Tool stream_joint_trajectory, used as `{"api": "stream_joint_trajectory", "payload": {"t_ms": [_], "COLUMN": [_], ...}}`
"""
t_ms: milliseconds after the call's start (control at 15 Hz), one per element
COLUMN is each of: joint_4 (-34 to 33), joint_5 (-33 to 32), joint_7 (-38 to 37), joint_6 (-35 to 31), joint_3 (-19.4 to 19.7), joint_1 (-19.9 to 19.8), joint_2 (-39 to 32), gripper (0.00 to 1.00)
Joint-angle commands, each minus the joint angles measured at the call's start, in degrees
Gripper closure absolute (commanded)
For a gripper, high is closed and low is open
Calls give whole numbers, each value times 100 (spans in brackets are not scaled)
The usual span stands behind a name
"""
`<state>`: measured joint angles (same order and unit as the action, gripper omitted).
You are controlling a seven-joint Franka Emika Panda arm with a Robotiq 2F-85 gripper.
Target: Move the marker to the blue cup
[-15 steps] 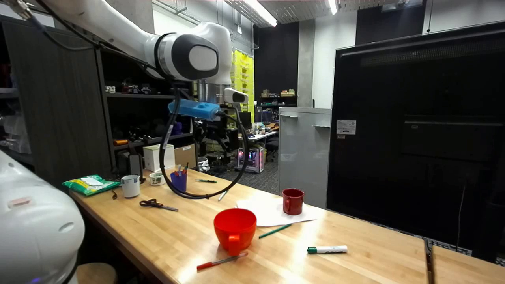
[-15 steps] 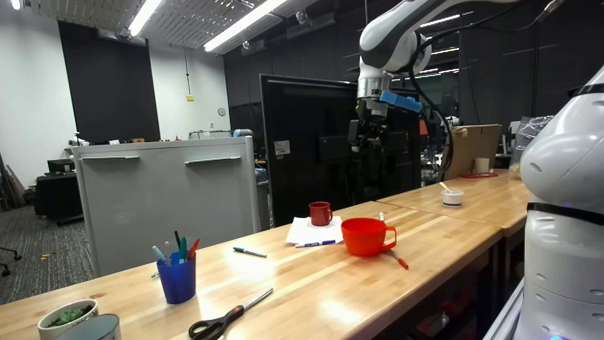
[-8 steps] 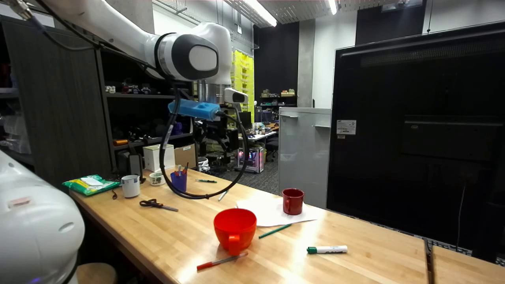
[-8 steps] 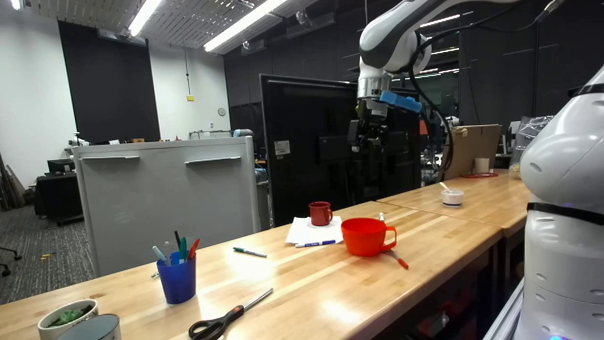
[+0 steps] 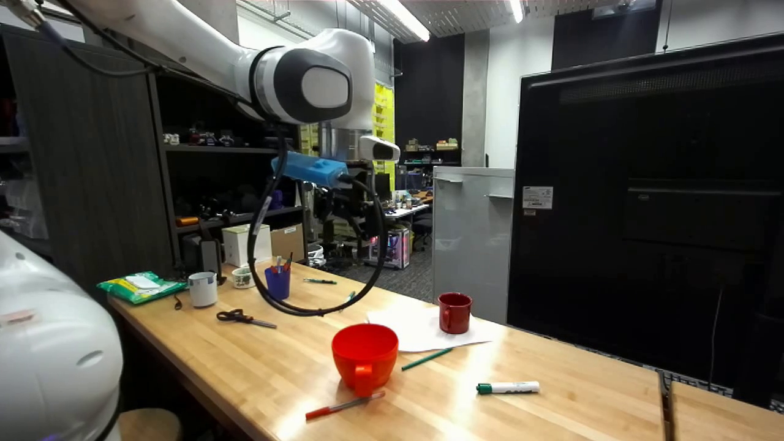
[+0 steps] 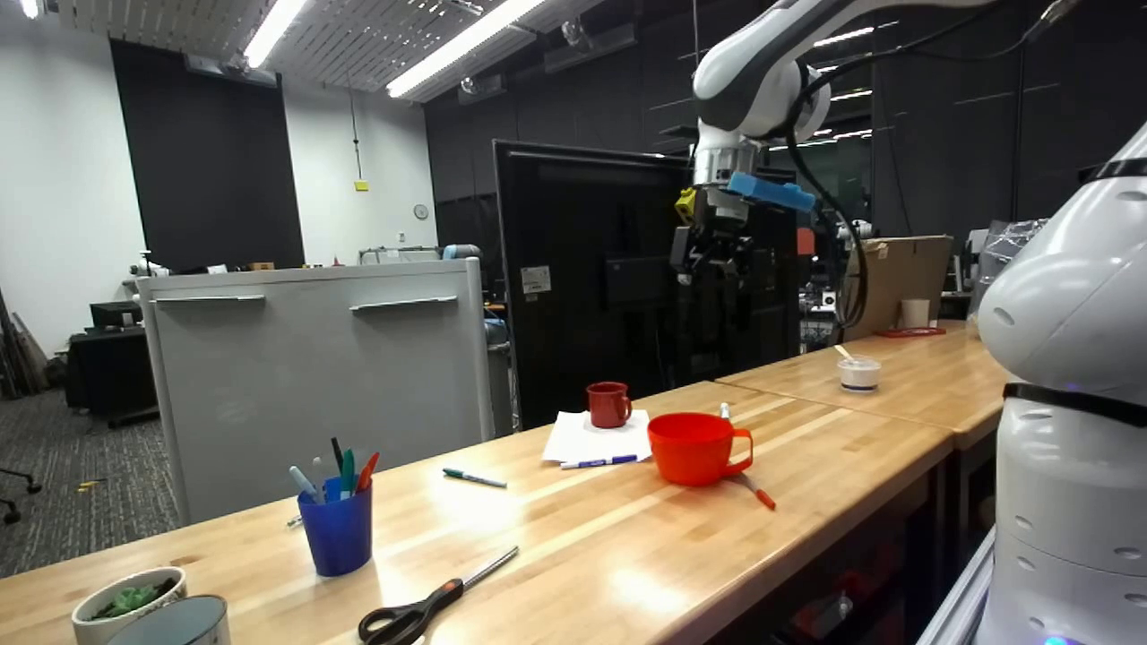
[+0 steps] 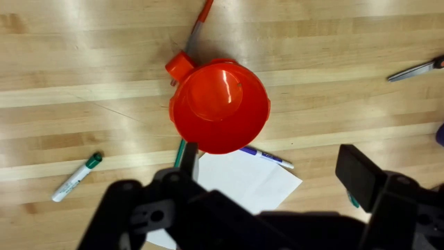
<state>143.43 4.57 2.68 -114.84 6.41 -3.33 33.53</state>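
The marker, white with a green cap, lies on the table right of the red bowl in an exterior view (image 5: 508,388). It lies at the left of the wrist view (image 7: 78,177) and is mostly hidden behind the bowl in an exterior view (image 6: 724,411). The blue cup (image 6: 336,533) stands upright with several pens in it; it also shows in an exterior view (image 5: 277,283) and at the right edge of the wrist view (image 7: 440,135). My gripper (image 7: 269,166) is open and empty, fingers wide apart, high above the table (image 6: 712,267), away from both marker and cup.
A red bowl with a handle (image 7: 222,107) stands between marker and cup. A dark red cup (image 5: 454,312) stands on white paper (image 7: 242,180). Scissors (image 6: 430,609), a blue marker (image 7: 267,157), a red pen (image 5: 344,405) and green pens lie about. A large black screen (image 5: 649,220) stands behind.
My arm and gripper have shifted a little to the right in both exterior views over the last half second. The things on the table have not moved.
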Motion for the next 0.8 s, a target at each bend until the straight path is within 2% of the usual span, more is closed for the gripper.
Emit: {"api": "stream_joint_trajectory", "payload": {"t_ms": [0,200,467,533,733], "joint_4": [-59,-72,-55,-12,-26], "joint_5": [-42,-120,-516,-334,-421], "joint_7": [-536,-1043,-2002,-1510,-1809], "joint_6": [-142,-633,-1406,-1181,-1392], "joint_3": [81,133,-16,148,112], "joint_1": [-443,-844,-1329,-1118,-1229], "joint_2": [-112,-404,-752,-598,-776], "gripper": [0,0,0,0,0]}}
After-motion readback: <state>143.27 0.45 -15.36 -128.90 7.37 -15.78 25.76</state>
